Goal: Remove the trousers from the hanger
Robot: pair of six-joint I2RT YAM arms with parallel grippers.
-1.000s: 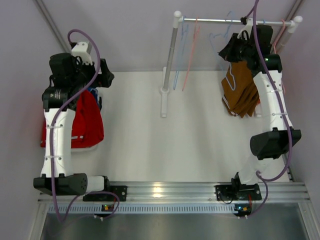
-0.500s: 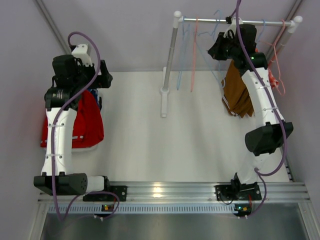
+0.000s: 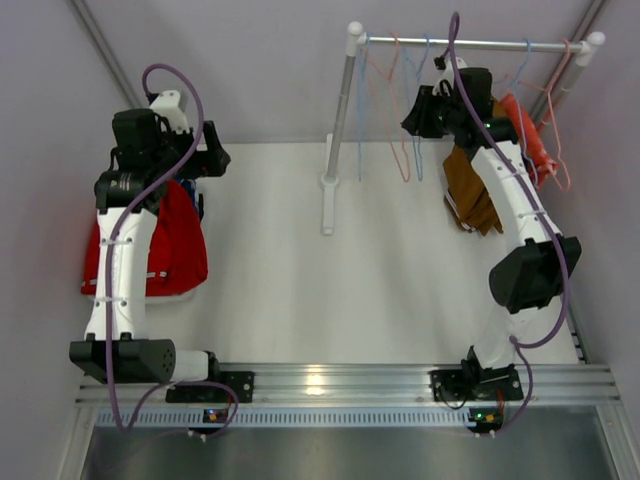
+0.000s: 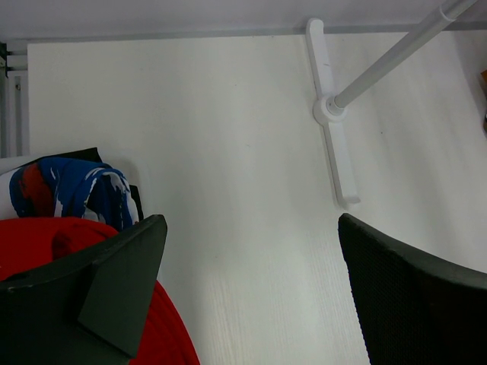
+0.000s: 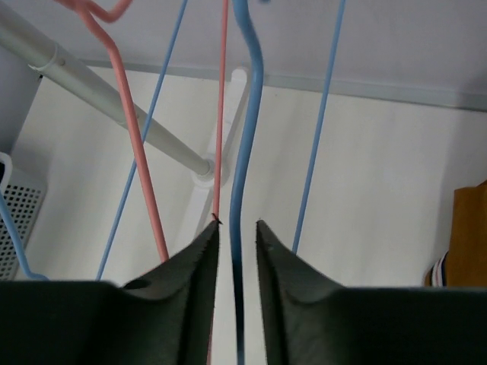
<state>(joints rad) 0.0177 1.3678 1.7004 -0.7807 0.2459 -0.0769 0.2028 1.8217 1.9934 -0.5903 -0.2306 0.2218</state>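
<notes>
Off the hanger: red trousers (image 3: 175,245) lie in a heap at the left of the table (image 3: 330,290). A blue patterned pair (image 4: 72,190) is tucked against their far edge.
Brown trousers lie in a pile on the table below the rail (image 3: 520,44), just beside the right arm. On the rail: an orange-red pair (image 3: 522,130) hangs near the rail's right end.
Bare hangers: several blue and pink wires hang with nothing on them toward the left part of the rail.
Left gripper (image 4: 251,228): fingers wide apart and holding nothing, poised above the table next to the heap.
Right gripper (image 5: 237,228): up among the hangers, fingers drawn nearly together on the wire of a blue hanger (image 5: 247,137). A pink hanger (image 5: 133,144) hangs just to its left.
Progress: partly done, I judge. At least three pairs are down and one remains to come off.
Next: probably let go of the gripped hanger, then go for the orange-red pair.
</notes>
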